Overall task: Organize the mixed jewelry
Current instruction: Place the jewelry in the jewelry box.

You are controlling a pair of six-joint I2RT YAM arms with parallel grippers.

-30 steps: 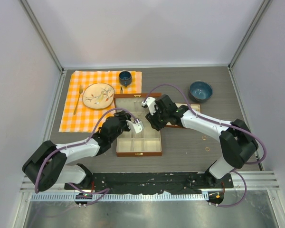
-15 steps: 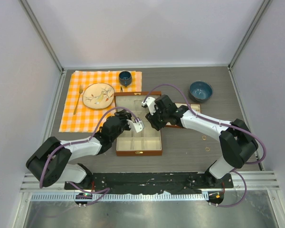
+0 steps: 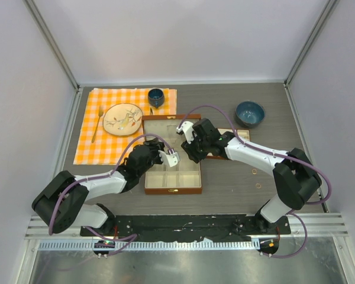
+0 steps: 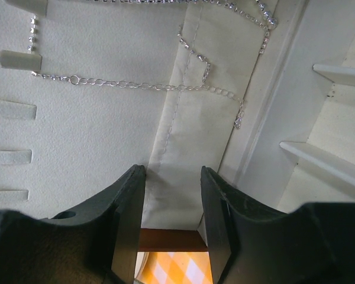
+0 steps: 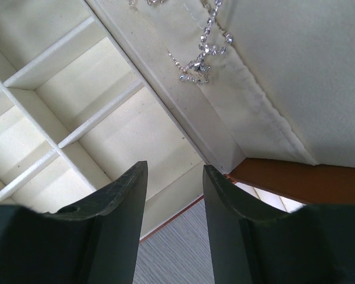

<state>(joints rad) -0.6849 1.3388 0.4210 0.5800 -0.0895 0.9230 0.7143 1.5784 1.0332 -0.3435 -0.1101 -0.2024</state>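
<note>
Top view: a brown box (image 3: pixel 173 190) is standing open at the table's centre, its cream-lined lid panel (image 3: pixel 160 127) lying flat on the far side and its divided compartments (image 3: pixel 186 173) lying nearer the arms. A thin silver chain necklace (image 4: pixel 136 84) is lying spread over the lid lining; one strand is running from the cream tabs (image 4: pixel 12 59) at the left across a fold in the fabric and is ending beside the wall that borders the compartments. In the right wrist view a bunched, sparkling part of the chain is resting on the lining close to that wall. Two small rings (image 3: pixel 254 172) are lying on the bare table to the right of the box, well apart from it. The left gripper (image 4: pixel 171 177) is hovering over the lining, short of the chain, its jaws standing apart and gripping nothing. The right gripper (image 5: pixel 174 171) is hanging over the box corner, also spread and gripping nothing. A blue bowl (image 3: pixel 249 112), a blue cup (image 3: pixel 156 96) and a plate (image 3: pixel 123 119) on a checked cloth (image 3: pixel 86 148) are standing beyond; whether the bowl and cup are holding anything cannot be told.
</note>
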